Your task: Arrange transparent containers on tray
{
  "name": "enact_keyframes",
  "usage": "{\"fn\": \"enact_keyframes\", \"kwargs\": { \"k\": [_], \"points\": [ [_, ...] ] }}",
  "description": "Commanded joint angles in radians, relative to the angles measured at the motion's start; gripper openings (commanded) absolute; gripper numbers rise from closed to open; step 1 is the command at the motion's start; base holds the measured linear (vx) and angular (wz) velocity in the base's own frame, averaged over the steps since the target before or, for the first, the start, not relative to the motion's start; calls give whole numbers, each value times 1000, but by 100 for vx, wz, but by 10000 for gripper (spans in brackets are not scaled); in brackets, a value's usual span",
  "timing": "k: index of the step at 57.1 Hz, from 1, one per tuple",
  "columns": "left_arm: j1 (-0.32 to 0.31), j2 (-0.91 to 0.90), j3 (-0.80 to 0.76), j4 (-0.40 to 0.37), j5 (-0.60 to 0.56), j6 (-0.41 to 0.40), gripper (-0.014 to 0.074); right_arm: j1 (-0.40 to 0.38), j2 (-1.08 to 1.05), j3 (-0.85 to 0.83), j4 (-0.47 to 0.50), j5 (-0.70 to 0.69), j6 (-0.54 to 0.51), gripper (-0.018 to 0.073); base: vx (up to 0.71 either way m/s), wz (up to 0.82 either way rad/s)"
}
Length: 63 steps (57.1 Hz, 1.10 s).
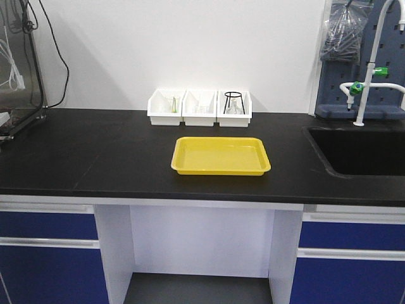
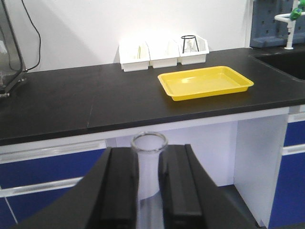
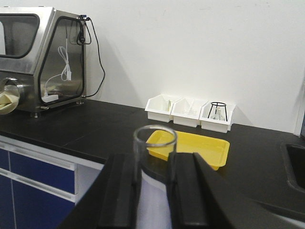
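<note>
In the left wrist view my left gripper (image 2: 149,150) is shut on the neck of a transparent container (image 2: 148,168) with a round open rim, held in front of the counter edge. My right gripper (image 3: 153,160) is shut on another transparent container (image 3: 154,142), a wider straight-walled glass. The yellow tray (image 1: 221,166) lies bare on the black counter, also seen as the tray (image 2: 205,90) and the tray (image 3: 209,155). More clear glassware (image 1: 200,108) sits in the white bins behind it. Neither gripper shows in the front view.
Three white bins (image 1: 199,117) stand against the wall; the right one holds a black wire stand (image 1: 233,101). A sink (image 1: 361,149) with a faucet (image 1: 373,57) is at the right. A steel cabinet (image 3: 43,57) with cables stands at the far left.
</note>
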Motion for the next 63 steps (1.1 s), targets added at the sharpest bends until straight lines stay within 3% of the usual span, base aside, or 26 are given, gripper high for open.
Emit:
{"fn": "enact_keyframes", "kwargs": {
  "k": [1, 63],
  "points": [
    [-4, 3, -30, -3, -74, -5, -1, -4, 5, -30, -6, 7, -3, -11, 34, 0],
    [-4, 3, -30, -3, -73, -5, -1, -4, 5, -30, -6, 6, -3, -11, 43, -6]
  ]
}}
